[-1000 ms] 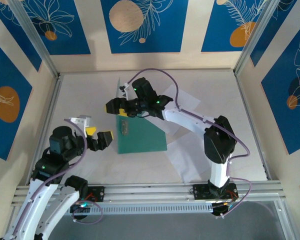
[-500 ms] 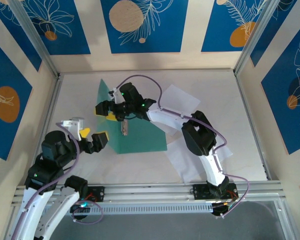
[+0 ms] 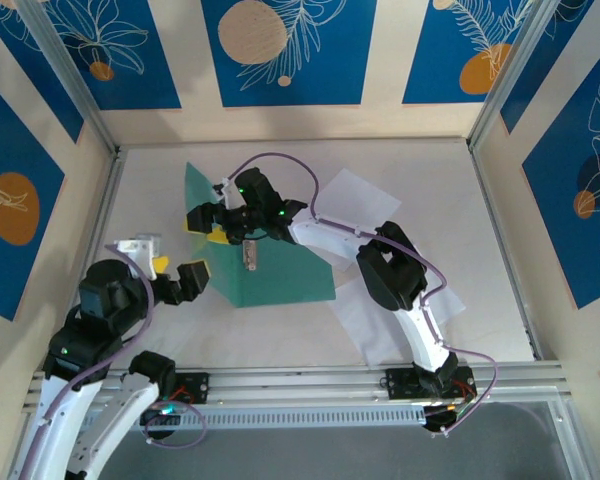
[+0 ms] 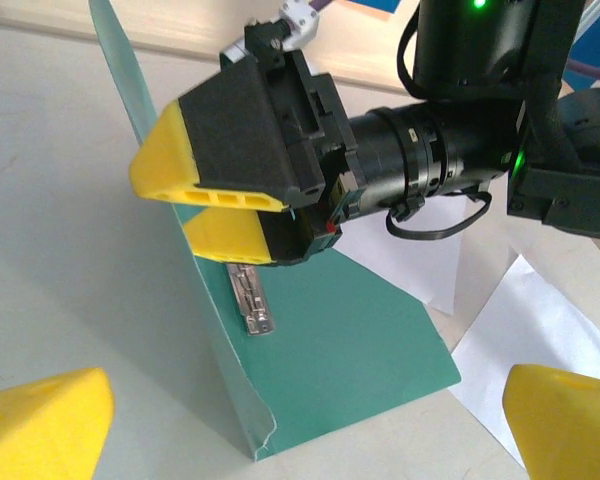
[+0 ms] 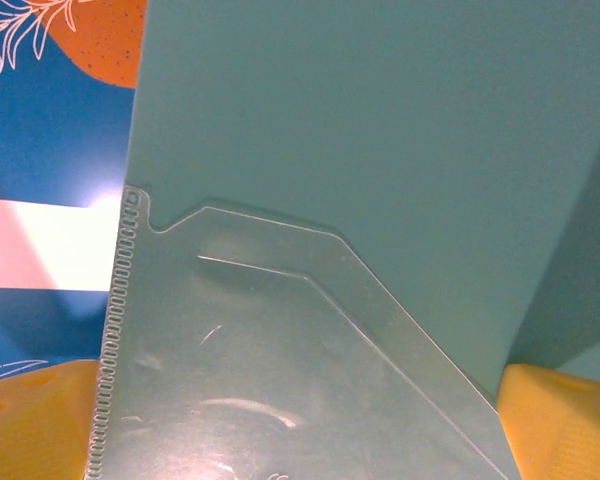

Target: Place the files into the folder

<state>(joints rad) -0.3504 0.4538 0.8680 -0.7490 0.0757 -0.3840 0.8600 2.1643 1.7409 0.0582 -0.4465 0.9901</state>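
Since a second ago my right hand (image 3: 205, 228) has swung left across the folder (image 3: 285, 275), and the raised cover, which then stood nearly on edge, now leans well over to the left and away from me. My left hand (image 3: 177, 272) has pulled back a little to the left. Both hands are spread wide and neither holds anything. In the left wrist view the fingertips of my right hand (image 4: 165, 205) are right up against the inner face of the lifted cover. I cannot tell how hard they press. The right wrist view looks straight onto that face of the folder (image 5: 380, 120) and its clear pocket (image 5: 260, 370). The lower leaf lies flat on the table (image 3: 450, 200), under my right hand, with the metal clip (image 4: 250, 300) along the spine just below the fingers. My left hand sits just beside the folder's left edge, not touching it. The far file (image 3: 365, 195) and the near file (image 3: 380, 325) lie on the table to the right of the folder, beside my right arm.
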